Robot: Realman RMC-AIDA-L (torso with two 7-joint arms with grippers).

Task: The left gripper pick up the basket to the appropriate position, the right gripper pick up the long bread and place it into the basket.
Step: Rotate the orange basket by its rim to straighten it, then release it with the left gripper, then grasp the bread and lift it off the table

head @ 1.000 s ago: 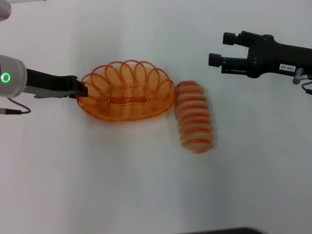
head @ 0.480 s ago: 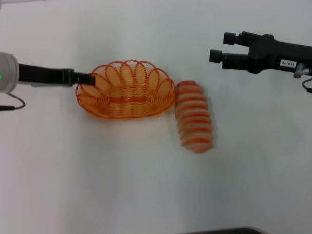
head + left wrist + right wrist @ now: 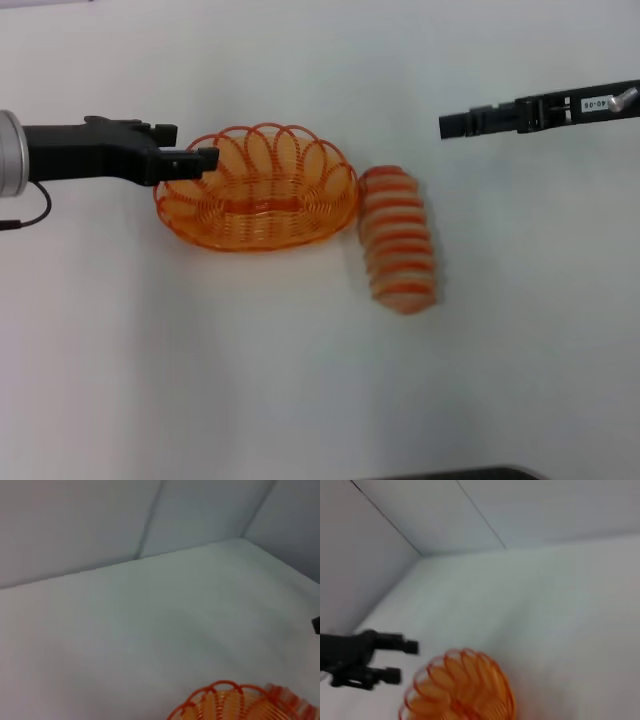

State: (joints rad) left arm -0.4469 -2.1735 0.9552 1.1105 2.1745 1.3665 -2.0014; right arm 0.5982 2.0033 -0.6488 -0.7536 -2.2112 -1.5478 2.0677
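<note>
The orange wire basket [image 3: 250,228] sits on the white table, left of centre, and holds nothing. It also shows in the left wrist view as the basket [image 3: 232,705] and in the right wrist view as the basket [image 3: 462,690]. The long bread [image 3: 400,240], orange-red with cream stripes, lies just right of the basket, close to its right end. My left gripper [image 3: 188,145] is open at the basket's left end, and one fingertip [image 3: 205,157] overlaps the rim there. The right wrist view shows the left gripper [image 3: 402,660] open with nothing between its fingers. My right gripper [image 3: 447,125] hovers at the far right, turned edge-on, beyond the bread.
Plain white tabletop [image 3: 300,380] surrounds the objects. Grey walls meet the table's far edge [image 3: 150,555] in both wrist views. A dark strip [image 3: 450,473] lies along the near edge of the table.
My left gripper has swung right and turned, so its tip now reaches over the basket's left rim. My right gripper has rotated to edge-on and shifted slightly farther away. Basket and bread have not moved.
</note>
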